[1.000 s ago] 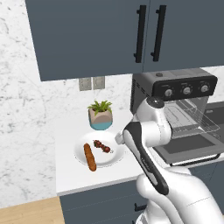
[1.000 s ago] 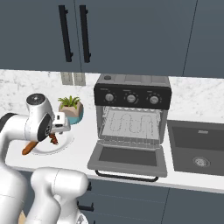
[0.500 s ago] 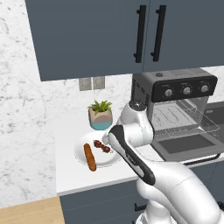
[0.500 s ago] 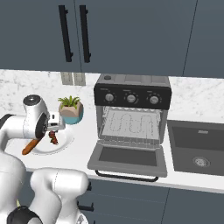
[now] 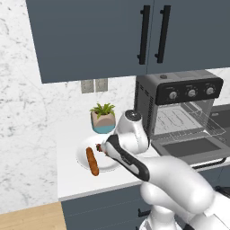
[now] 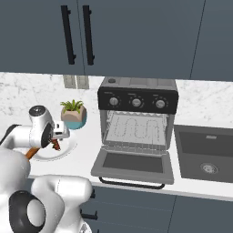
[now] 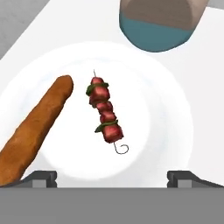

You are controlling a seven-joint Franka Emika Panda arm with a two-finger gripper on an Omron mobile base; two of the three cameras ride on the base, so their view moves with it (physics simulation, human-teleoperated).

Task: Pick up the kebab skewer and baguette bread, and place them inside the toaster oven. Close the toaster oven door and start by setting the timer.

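While the arm leaned over the plate, each view read as follows.

Left base view: the white plate sat on the counter at about 8 o'clock from the toaster oven, near the potted plant. The baguette bread lay on it, and the arm covered most of the kebab skewer.

Right base view: the toaster oven door hung open and flat, the wire rack bare behind it. The wrist hovered over the plate at 9 o'clock from the oven.

Hand view: the gripper looked straight down with its jaws spread wide and nothing between them. The skewer lay mid-plate, running from 11 to 5 o'clock, its looped end nearest the tips. The baguette lay at 8 o'clock from it, close but not touching.

Advice for the step: the pick of the skewer seemed next. The hand likely needed to shift towards 12 o'clock to centre on the meat chunks, turn the jaws across the stick, and descend clear of the baguette.
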